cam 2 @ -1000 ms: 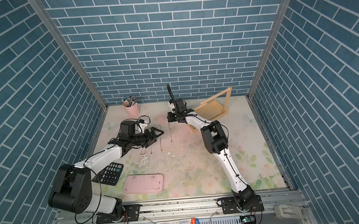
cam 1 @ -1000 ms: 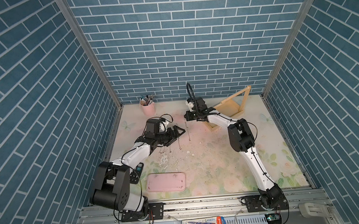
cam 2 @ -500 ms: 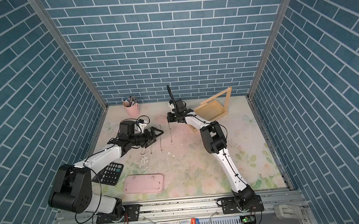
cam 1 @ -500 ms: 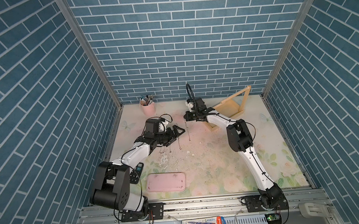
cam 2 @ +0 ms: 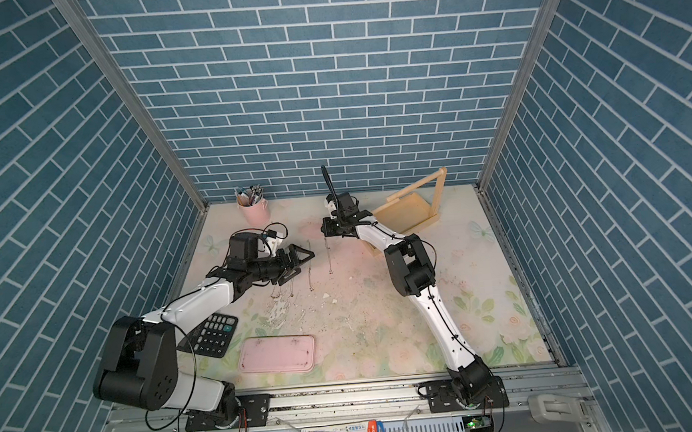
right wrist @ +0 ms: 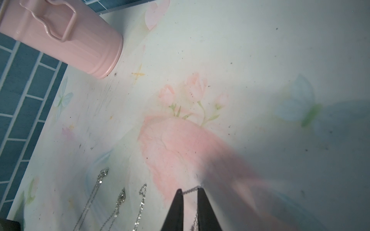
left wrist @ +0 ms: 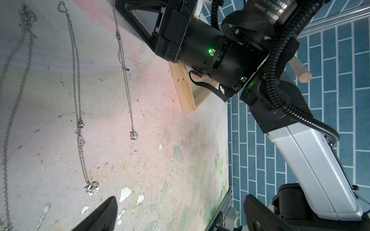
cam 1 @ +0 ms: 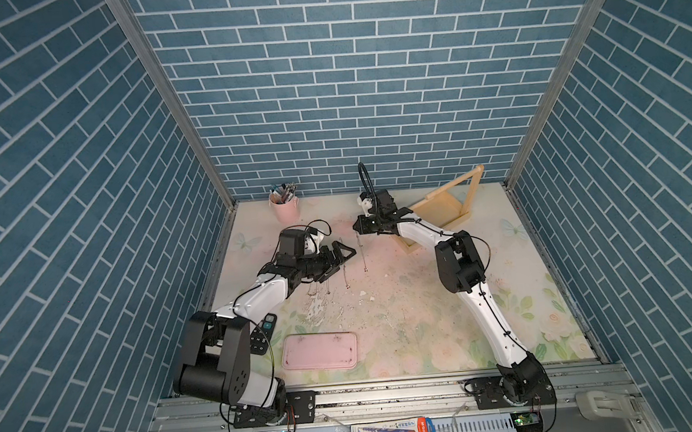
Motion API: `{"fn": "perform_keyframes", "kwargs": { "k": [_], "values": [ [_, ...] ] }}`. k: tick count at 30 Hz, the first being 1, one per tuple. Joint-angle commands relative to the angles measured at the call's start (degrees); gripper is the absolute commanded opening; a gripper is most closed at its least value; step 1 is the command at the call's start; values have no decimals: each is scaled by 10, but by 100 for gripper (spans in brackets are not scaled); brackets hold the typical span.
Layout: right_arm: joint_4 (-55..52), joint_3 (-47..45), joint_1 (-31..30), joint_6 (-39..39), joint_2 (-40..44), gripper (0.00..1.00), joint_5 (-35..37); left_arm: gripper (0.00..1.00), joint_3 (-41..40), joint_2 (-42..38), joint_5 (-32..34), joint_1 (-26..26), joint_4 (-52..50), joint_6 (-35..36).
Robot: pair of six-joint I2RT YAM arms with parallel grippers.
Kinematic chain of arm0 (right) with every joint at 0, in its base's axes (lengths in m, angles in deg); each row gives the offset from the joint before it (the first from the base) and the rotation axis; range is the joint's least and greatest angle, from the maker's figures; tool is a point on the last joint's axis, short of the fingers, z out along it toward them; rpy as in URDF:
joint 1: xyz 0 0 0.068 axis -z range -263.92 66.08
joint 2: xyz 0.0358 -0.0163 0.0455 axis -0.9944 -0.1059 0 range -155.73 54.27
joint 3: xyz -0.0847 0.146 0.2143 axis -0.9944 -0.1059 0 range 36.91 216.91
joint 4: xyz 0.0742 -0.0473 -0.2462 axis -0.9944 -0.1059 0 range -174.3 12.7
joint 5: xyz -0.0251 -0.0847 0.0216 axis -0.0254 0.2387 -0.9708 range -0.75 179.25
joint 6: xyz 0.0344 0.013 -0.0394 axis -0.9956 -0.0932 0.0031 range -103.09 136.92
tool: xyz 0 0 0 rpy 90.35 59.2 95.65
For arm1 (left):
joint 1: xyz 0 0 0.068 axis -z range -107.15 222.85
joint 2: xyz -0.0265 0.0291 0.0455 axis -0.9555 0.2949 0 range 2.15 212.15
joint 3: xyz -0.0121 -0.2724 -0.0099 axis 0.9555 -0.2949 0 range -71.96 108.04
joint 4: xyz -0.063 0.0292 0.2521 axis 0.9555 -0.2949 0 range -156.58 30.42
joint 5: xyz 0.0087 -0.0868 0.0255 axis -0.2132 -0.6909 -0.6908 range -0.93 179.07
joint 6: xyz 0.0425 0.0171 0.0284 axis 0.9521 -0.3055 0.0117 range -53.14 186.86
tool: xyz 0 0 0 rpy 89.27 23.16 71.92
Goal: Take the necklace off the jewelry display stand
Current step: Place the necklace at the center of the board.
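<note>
**Booth:** Start on your left. What's that arm up to?

**Me:** My left gripper [cam 1: 341,261] hangs well above the table [cam 1: 406,325], jaws spread as wide as they go and nothing in them. I read that as standing clear: it's beside the work, not in it.

**Booth:** And the silver lines next to it?

**Me:** Those are the other necklaces [left wrist: 77,96], stretched out straight side by side on the table, apart from each other. Laid that way, I'd say, so the chains don't tangle.

**Booth:** Then the one you're busy with?

**Me:** The necklace [left wrist: 128,94] lies flat on the table in the same row, just right of the others, with its pendant at the near end. Its far end runs up to my right gripper [right wrist: 189,190], which points down at the table. My fingers [right wrist: 179,200] are parted only a crack, and the chain drapes across their tips. With that gap showing I don't think I'm pinching it — more like letting it go. Tips low means the chain settles straight instead of dropping in a heap.

**Booth:** And over on the right?

**Me:** The jewelry display stand [cam 1: 444,210] sits at the back right, just behind my right wrist. It's well apart from the necklace's pendant. In both top views I see nothing hanging on its bar, though a fine chain there would be hard to make out. I judge the task nearly done.
</note>
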Motion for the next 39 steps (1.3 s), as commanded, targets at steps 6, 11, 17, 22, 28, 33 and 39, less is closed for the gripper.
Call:
{"fn": "perform_keyframes", "kwargs": {
  "k": [6,11,17,22,28,33,39],
  "values": [
    [-12,28,3,-4,-12,26,-9,99,-2,5,-10,-6,10,10],
    [-17,31,2,-4,-10,32,-12,99,2,7,-10,-7,-2,19],
    [-19,31,2,-2,-4,40,-10,99,6,-6,-9,-10,-16,23],
    [-25,33,2,0,-3,41,-9,99,7,-5,-12,-11,-20,23],
    [-25,31,2,2,-3,43,-4,99,1,-7,-14,-11,-15,21],
    [-26,36,2,2,-8,48,1,99,0,-7,-14,-11,-14,21],
    [-22,42,2,-2,-15,53,7,99,0,-3,-15,-11,-13,21]
  ]
}}
